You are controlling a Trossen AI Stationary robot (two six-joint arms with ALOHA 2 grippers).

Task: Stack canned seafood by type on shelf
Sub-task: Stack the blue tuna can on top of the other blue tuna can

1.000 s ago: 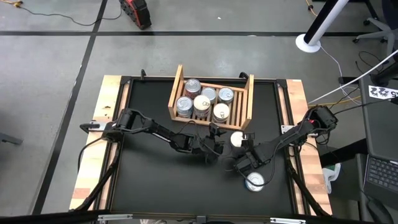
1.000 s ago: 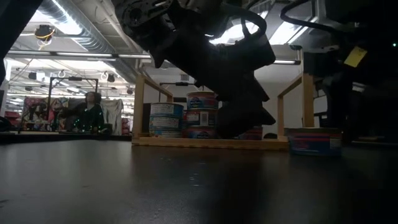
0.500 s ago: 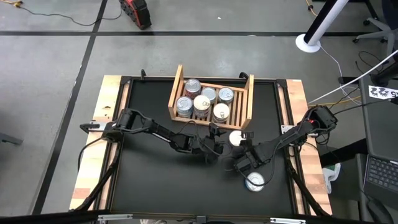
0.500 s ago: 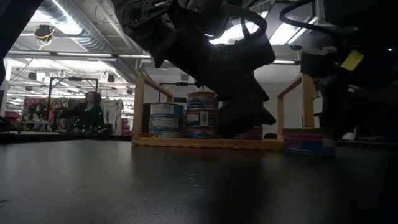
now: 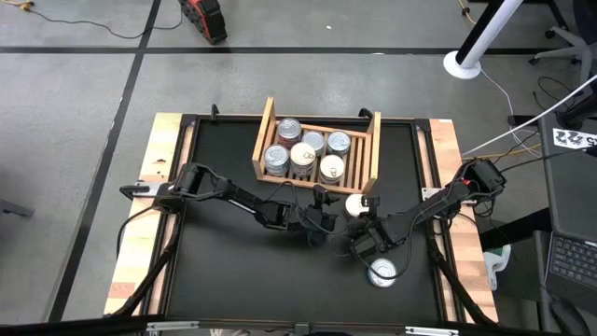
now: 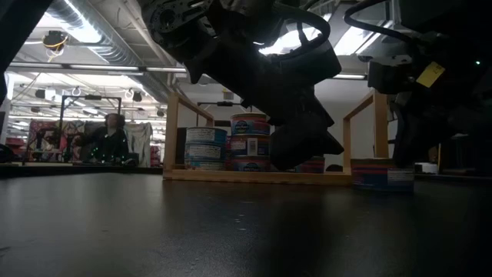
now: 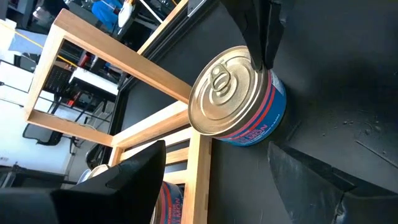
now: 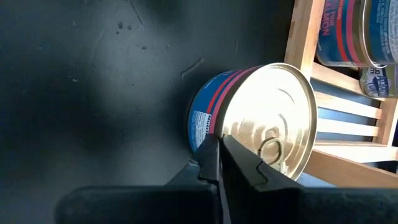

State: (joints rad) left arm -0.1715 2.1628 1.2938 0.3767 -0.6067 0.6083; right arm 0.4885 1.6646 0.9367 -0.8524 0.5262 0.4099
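A blue tin with red stripes and a silvery lid [image 5: 355, 205] [image 7: 239, 99] [image 8: 261, 118] stands on the black table just in front of the wooden shelf [image 5: 371, 154]. My right gripper [image 8: 217, 158] [image 5: 366, 222] is shut at this tin's near-right side. My left gripper [image 7: 224, 186] [image 5: 324, 218] is open and low over the table to the tin's left, with the tin ahead of its fingers and apart from them. Several tins [image 5: 303, 154] stand inside the shelf, some stacked. My right gripper rests its shut fingertips [image 7: 266, 53] on the edge of the tin's lid [image 8: 231, 127], on the side away from the shelf. The fingers slant down from the table's near right. The tin stands upright with its bottom on the table.
Another tin [image 5: 381, 272] stands near the table's front right, beside my right arm. The shelf's raised side boards [image 6: 173, 135] [image 6: 378, 127] stand close behind the tin. The table's left half [image 5: 224, 261] is bare black surface. A person sits far back in the room [image 6: 111, 138].
My right gripper has turned a little at the wrist over the tin while pushing it a little toward the shelf. The left arm has kept still.
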